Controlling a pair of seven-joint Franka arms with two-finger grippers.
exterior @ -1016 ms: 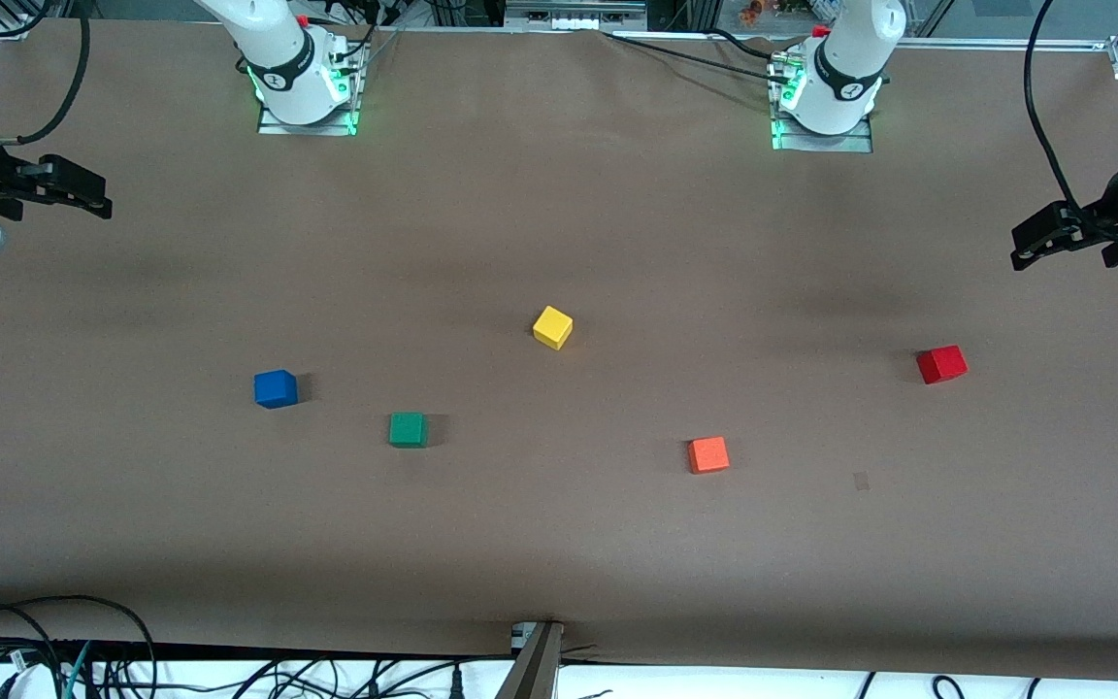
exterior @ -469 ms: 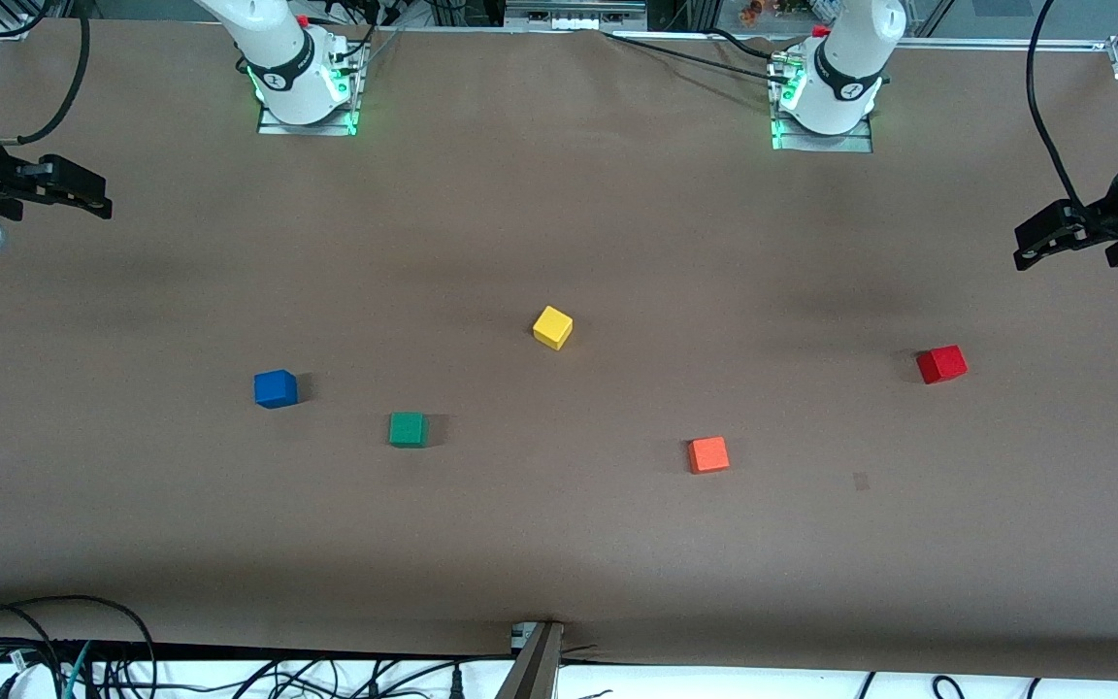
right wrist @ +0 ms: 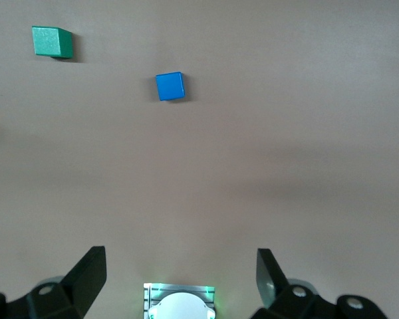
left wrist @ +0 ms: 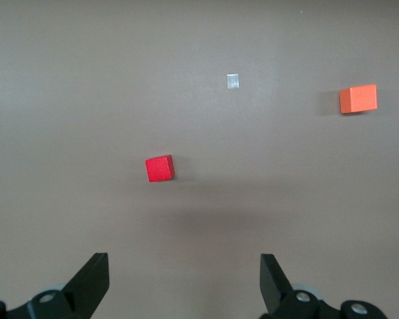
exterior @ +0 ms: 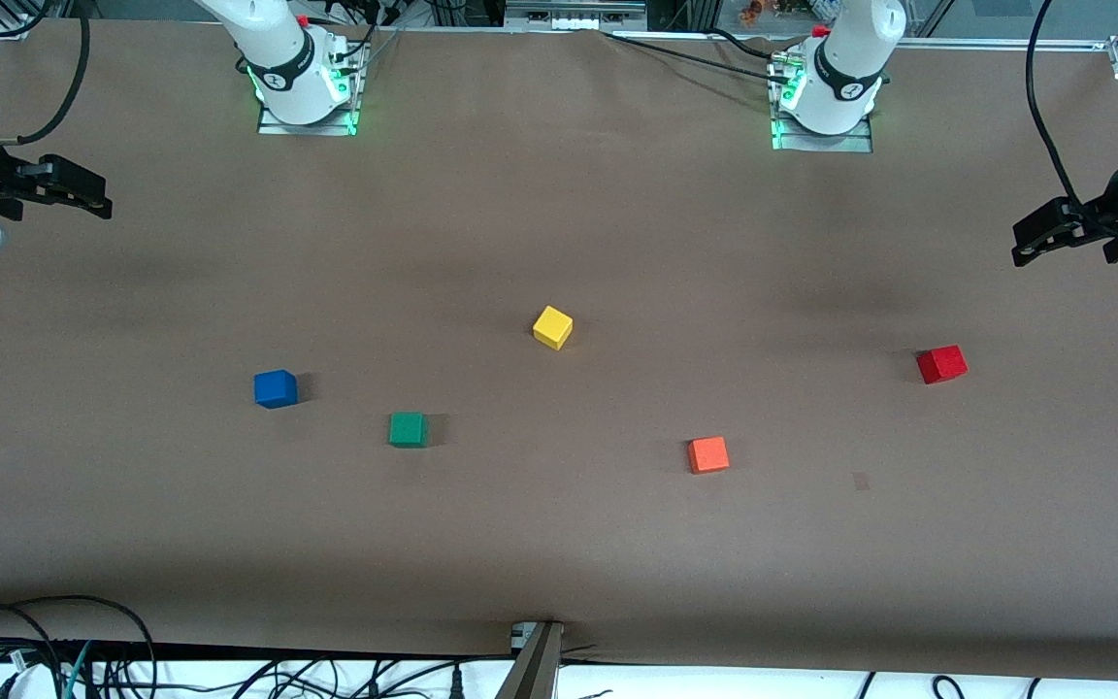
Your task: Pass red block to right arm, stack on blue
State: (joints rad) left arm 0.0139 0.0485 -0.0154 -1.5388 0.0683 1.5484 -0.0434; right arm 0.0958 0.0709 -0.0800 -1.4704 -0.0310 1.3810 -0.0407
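The red block [exterior: 941, 364] lies on the brown table toward the left arm's end; it also shows in the left wrist view [left wrist: 159, 168]. The blue block [exterior: 275, 388] lies toward the right arm's end and shows in the right wrist view [right wrist: 169, 86]. My left gripper [exterior: 1030, 243] [left wrist: 184, 266] hangs open and empty in the air above the table's edge at the left arm's end, away from the red block. My right gripper [exterior: 93, 199] hangs open and empty above the edge at the right arm's end [right wrist: 181, 262].
A green block [exterior: 408, 429] lies beside the blue one, a little nearer the front camera. A yellow block [exterior: 552, 327] lies mid-table. An orange-red block [exterior: 707, 454] lies nearer the front camera than the red one. A small pale patch [exterior: 861, 480] marks the table.
My left gripper has shifted very slightly at the table's edge. The right gripper and all the blocks have not moved.
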